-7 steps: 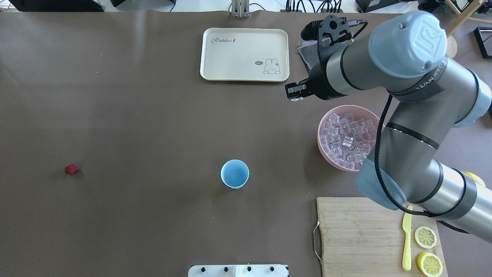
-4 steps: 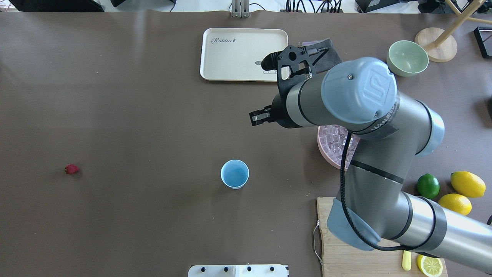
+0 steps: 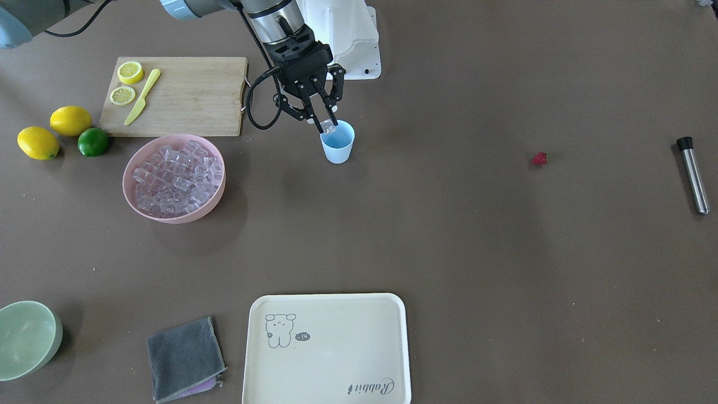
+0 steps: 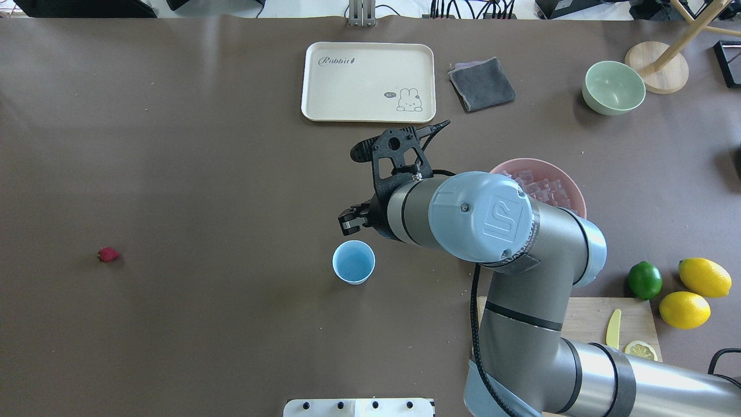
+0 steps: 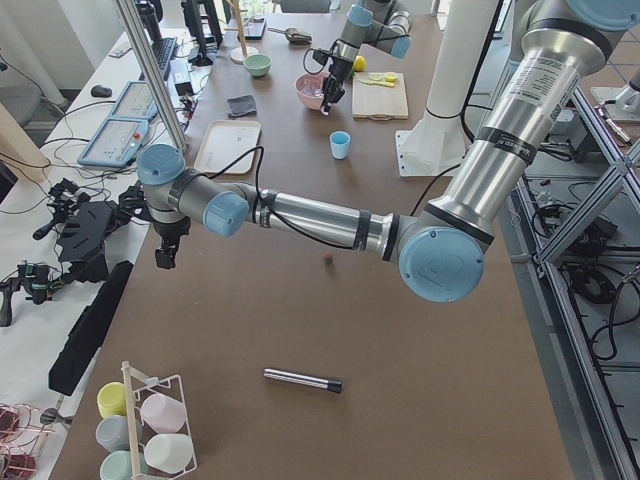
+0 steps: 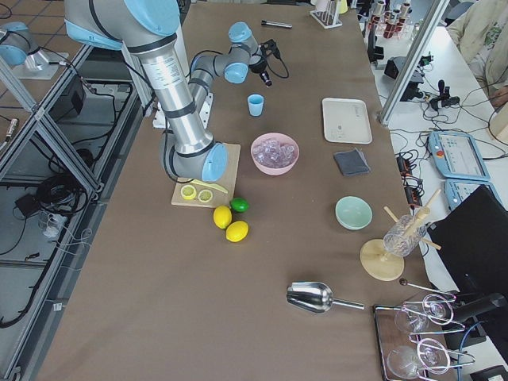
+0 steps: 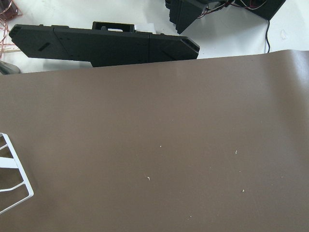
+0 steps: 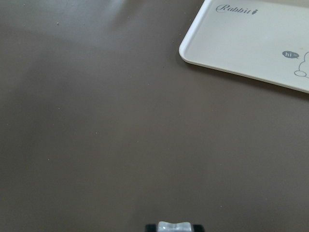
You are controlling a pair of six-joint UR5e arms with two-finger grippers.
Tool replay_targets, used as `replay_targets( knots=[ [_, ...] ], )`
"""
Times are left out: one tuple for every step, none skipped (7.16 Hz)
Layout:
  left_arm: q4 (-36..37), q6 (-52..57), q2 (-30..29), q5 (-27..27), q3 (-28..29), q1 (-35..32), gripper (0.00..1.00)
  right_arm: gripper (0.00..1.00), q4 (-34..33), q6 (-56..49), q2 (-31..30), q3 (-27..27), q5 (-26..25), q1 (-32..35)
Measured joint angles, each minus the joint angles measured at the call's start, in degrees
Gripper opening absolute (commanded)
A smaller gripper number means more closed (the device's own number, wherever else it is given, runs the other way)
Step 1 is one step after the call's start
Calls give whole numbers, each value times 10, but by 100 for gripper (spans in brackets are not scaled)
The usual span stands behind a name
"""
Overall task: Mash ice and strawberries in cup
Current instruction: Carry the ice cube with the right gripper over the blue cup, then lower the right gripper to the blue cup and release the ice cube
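The cream tray point(image 4: 347, 87) reads "Rabbit" and "hi~"; the right arm's blue joint cap point(image 4: 483, 214) bears "UR".

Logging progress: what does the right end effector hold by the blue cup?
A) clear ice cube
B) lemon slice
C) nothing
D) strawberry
A: the right end effector pinches a clear ice cube above and beside the cup; the strawberry lies far off.
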Motion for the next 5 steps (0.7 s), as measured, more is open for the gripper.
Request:
replay_targets(
  knots=[
    [0, 0, 0, 0, -1, -3, 98, 0, 8, -3, 1, -11, -2, -5],
    [1, 0, 1, 1, -1, -5, 98, 0, 26, -5, 4, -33, -3, -8],
    [1, 0, 3, 1, -1, -7, 98, 0, 45, -4, 4, -54, -4, -10],
    [0, 0, 6, 1, -1, -8, 98, 0, 55, -2, 5, -66, -4, -14],
    [-1, 1, 8, 1, -1, -10, 98, 0, 59, 0, 5, -70, -5, -18]
  ],
)
